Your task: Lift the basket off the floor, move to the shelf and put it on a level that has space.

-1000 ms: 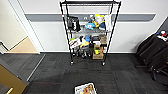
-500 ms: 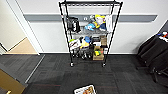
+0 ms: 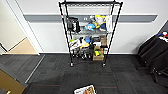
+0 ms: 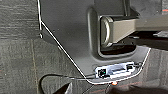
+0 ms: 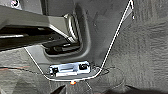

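Observation:
The shelf (image 3: 90, 32) is a tall black wire rack on small wheels, standing against the white wall straight ahead. Its top level (image 3: 90, 3) looks bare, while the tiers below hold plush toys and boxes. The basket (image 3: 85, 90) lies on the floor (image 3: 120, 75) of dark grey carpet tiles in front of the rack. It is cut off by the lower edge of the head view, so just its pale far part shows. Both wrist views look down past the robot's own dark body onto the carpet (image 4: 17, 62) (image 5: 145, 50).
A doorway with tan wooden flooring (image 3: 22, 47) opens at the left. A brown cardboard box (image 3: 10, 83) sits at the lower left corner. Black-draped furniture (image 3: 155, 52) stands at the right. Open carpet stretches between the basket and the rack.
The whole head picture has shifted slightly: the camera has moved a little, the rack and the basket sit a bit lower in the picture. The things themselves have not moved.

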### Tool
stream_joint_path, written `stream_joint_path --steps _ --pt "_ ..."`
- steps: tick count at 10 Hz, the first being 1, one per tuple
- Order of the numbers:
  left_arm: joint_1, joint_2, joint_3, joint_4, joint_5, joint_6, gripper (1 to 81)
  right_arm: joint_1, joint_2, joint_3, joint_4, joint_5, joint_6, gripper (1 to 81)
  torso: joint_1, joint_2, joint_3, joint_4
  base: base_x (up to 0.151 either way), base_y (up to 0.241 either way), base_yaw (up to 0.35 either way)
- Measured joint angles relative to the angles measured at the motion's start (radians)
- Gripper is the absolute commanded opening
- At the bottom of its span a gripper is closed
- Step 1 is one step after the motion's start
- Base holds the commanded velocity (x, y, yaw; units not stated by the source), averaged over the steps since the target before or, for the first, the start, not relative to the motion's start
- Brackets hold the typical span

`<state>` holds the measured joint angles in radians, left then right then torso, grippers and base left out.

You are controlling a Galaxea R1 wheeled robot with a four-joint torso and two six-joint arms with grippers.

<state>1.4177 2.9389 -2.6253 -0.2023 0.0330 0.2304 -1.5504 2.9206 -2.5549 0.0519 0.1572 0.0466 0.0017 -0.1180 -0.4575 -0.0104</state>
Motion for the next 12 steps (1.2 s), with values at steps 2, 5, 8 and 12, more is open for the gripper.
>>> stream_joint_path --steps 2,5,8,12 --pt "-0.002 -0.009 0.006 0.0 0.001 -0.001 81.1 0.002 -0.003 0.011 0.0 0.0 0.0 81.1 0.0 -0.001 0.0 0.0 0.0 0.0 0.0" --pt "-0.002 -0.03 0.008 0.0 0.003 -0.004 81.1 0.017 -0.03 0.067 0.0 -0.016 0.004 81.1 0.042 -0.066 0.0 0.0 0.0 0.0 0.0" --pt "-0.024 -0.083 0.079 -0.041 0.013 -0.008 81.1 0.04 -0.069 0.105 0.0 -0.017 0.005 81.1 0.107 -0.17 0.0 0.0 0.0 0.0 0.0" --pt "-0.085 -0.118 0.092 -0.17 0.019 -0.011 81.1 0.065 -0.084 0.116 0.0 -0.026 0.006 81.1 0.194 -0.308 0.0 0.0 0.0 0.0 0.0"
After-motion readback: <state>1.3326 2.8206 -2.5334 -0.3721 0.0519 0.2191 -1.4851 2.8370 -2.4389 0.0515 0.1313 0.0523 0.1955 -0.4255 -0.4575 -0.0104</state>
